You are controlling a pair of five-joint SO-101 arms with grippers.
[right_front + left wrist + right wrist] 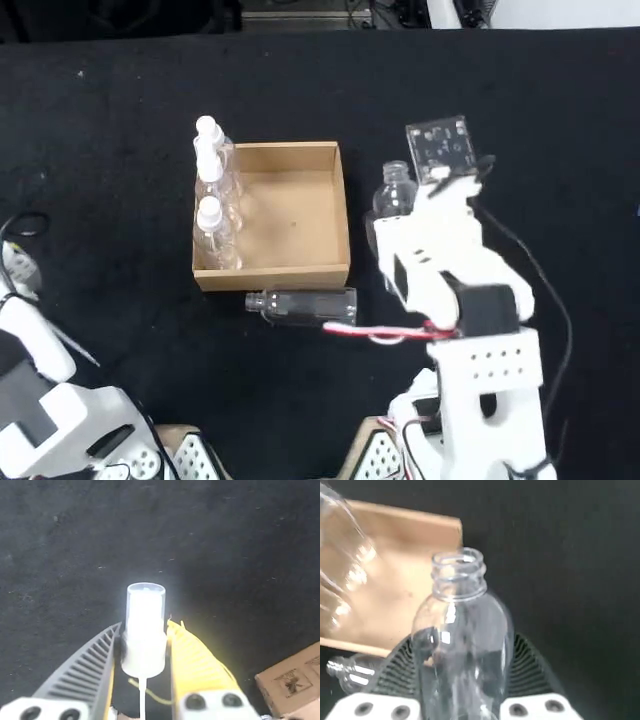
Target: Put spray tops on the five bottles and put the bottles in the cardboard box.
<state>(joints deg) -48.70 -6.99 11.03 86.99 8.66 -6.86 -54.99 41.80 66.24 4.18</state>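
The cardboard box (300, 225) sits mid-table with three capped bottles (215, 205) standing along its left wall. An uncapped bottle (302, 303) lies on its side in front of the box. My right gripper (465, 640) is shut on another open-necked clear bottle (460, 605), held upright just right of the box (395, 580), also visible from above as the bottle (396, 188). At the table's lower left, my left gripper (145, 625) is shut on a white spray top (145, 610) with its thin tube trailing back between the fingers.
Black cloth covers the table (120, 120). A corner of another piece of cardboard (295, 680) lies beside the left gripper. The lying bottle (350, 670) rests near the right gripper. A red and white cable (375, 332) runs across the right arm near its wrist.
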